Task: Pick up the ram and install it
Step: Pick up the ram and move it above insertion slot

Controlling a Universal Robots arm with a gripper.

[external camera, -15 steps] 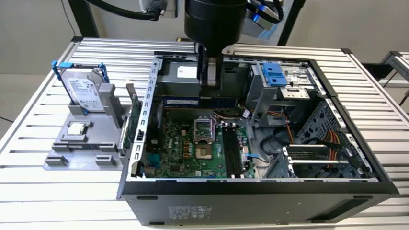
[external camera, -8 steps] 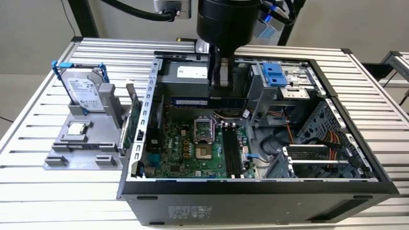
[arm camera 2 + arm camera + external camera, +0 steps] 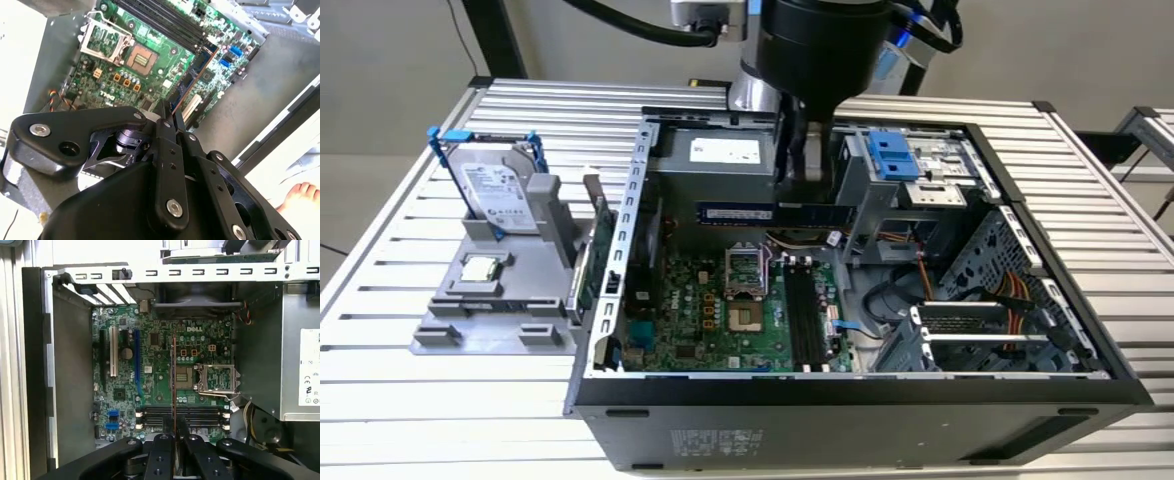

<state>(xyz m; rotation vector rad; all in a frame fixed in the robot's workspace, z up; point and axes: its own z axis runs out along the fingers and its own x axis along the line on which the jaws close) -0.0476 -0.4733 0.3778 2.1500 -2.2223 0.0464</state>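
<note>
In the exterior view, the black two-fingered gripper hangs above the open black-and-grey metal computer case. It is clamped on the long, thin dark blue circuit-board ram, taking it near mid-length. The stick is level, with its blue-white label strip facing the camera. It sits above the large green motherboard, apart from it, and lies crosswise to the dark memory slots.

In the second wrist view, the gripper has its fingers drawn narrow onto the flat faces of the ram, which is seen edge-on over the motherboard.

In the first wrist view, the ram is a thin line running out from the gripper, at right angles to the memory slots.

I judge the stick light and stiff but fragile. Its thin board could pivot or slip in so narrow a pinch. The safest hold looks to be on the flat faces, near the middle and towards the upper edge, well clear of the contact edge.
</note>
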